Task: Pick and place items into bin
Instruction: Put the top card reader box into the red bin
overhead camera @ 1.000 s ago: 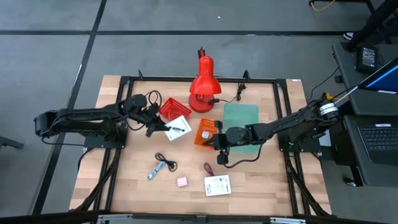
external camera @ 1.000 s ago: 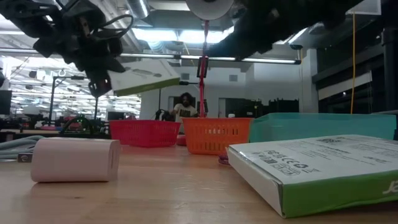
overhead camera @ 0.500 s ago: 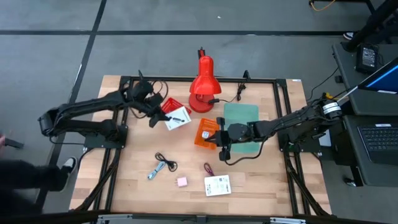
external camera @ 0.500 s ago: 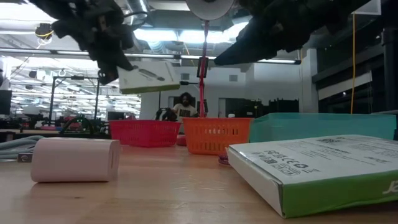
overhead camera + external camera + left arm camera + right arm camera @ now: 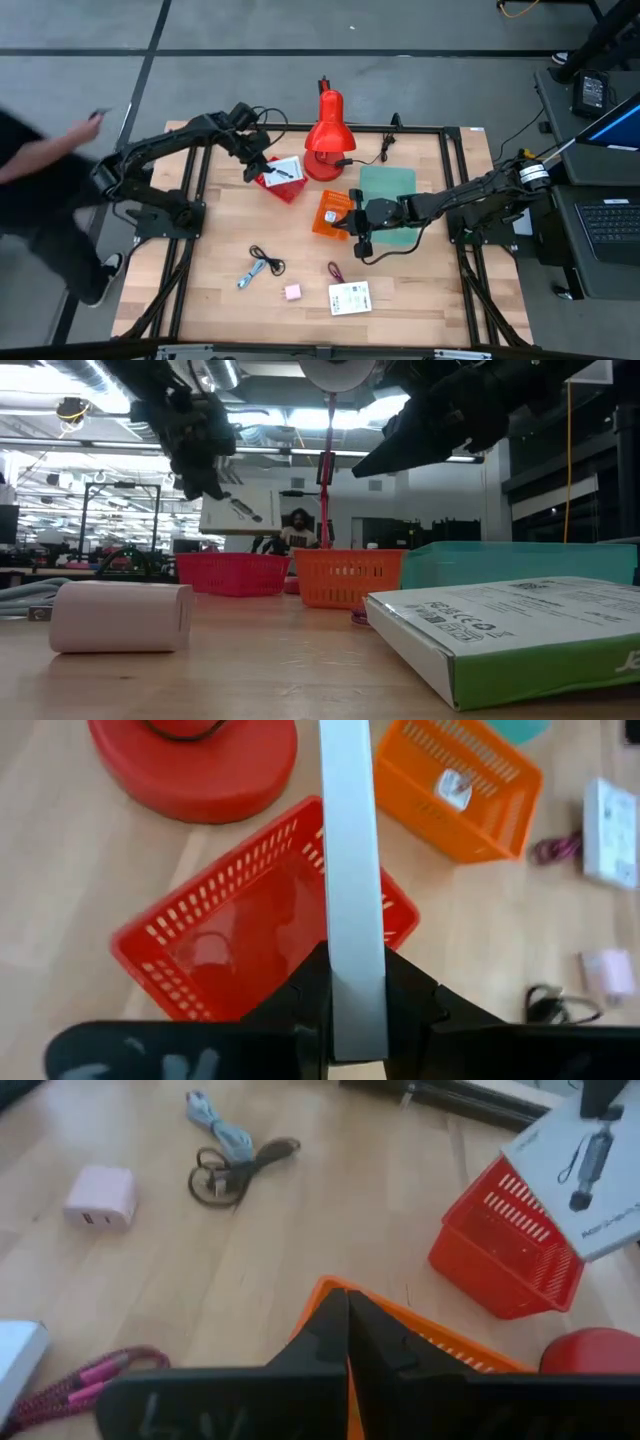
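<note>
My left gripper [image 5: 262, 166] [image 5: 352, 1020] is shut on a flat white printed box [image 5: 286, 168] [image 5: 235, 510], up in the air over the red basket [image 5: 281, 184] [image 5: 268, 932]. My right gripper [image 5: 355, 231] [image 5: 347, 1342] is shut and empty, raised beside the orange basket [image 5: 335, 213] [image 5: 420, 1342], which holds a small white item [image 5: 452, 785]. On the table lie a black cable with a blue-silver piece [image 5: 259, 268] [image 5: 232, 1162], a pink cube [image 5: 292, 292] [image 5: 100, 1198], a maroon cord loop [image 5: 335, 271] and a second white box [image 5: 350, 297] [image 5: 510, 635]. My left gripper pinches the white box between its two fingers, one on each broad face, at the box's left end [image 5: 352, 975]. The fingers [image 5: 405, 1005] reach in from the table's left side. The box is lifted clear and hangs tilted above the red basket.
A red desk lamp [image 5: 325, 140] stands at the far edge, just right of the red basket. A teal bin [image 5: 388, 194] [image 5: 520, 565] sits under the right arm. A person [image 5: 40, 190] moves along the table's left side. Bare wood shows near the front left.
My left gripper has carried the white box toward the table's far edge, from the open table to above the red basket, and the box has tipped so its printed face shows. A person has come in beside the table's left edge.
</note>
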